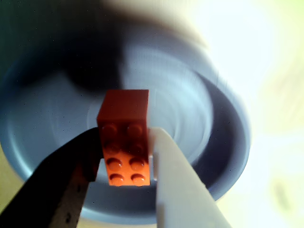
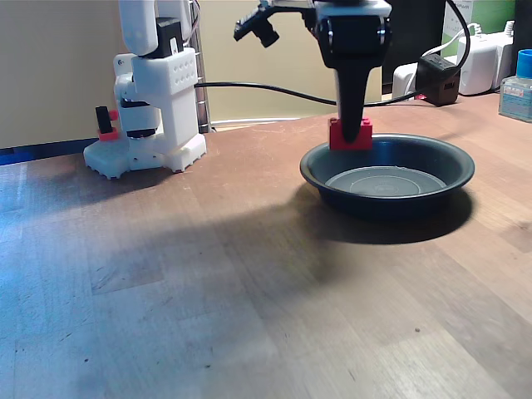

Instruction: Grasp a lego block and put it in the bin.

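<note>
Gripper (image 1: 127,161) clamped on lego block (image 1: 124,137), long axis vertical in wrist view, above bin (image 2: 387,170)

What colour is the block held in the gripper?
Bright red lego block, clearest in the fixed view.

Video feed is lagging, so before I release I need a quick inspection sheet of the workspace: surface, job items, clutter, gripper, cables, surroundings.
Surface: brown wooden table, worn, bare in front.
Job's things: red lego block held above the far rim of the bin; nothing lying in the bin.
Clutter: nothing seen near the bin.
Gripper: gripper shut on the block, one dark finger, one white.
Cables: black cable runs behind the arm from the white robot base.
Surroundings: power adapters and a bottle at the table's back right in the fixed view.
</note>
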Controlling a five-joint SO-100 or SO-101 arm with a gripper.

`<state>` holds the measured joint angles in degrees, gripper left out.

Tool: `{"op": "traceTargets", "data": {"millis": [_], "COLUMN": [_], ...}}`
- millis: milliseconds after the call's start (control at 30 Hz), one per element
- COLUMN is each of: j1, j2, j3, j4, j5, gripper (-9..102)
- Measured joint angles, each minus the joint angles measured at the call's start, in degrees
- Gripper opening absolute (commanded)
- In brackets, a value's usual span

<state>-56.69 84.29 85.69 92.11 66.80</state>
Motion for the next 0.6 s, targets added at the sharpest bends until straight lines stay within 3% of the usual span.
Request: {"op": "traceTargets", "data": {"millis": [267, 600], "j1": [-0.4, 0.1], "j2": [-11.2, -12.7], "j3": [-11.7, -12.6], "j4": [0.1, 0.1], "j5": [2.6, 2.4], "gripper": [0, 5]}}
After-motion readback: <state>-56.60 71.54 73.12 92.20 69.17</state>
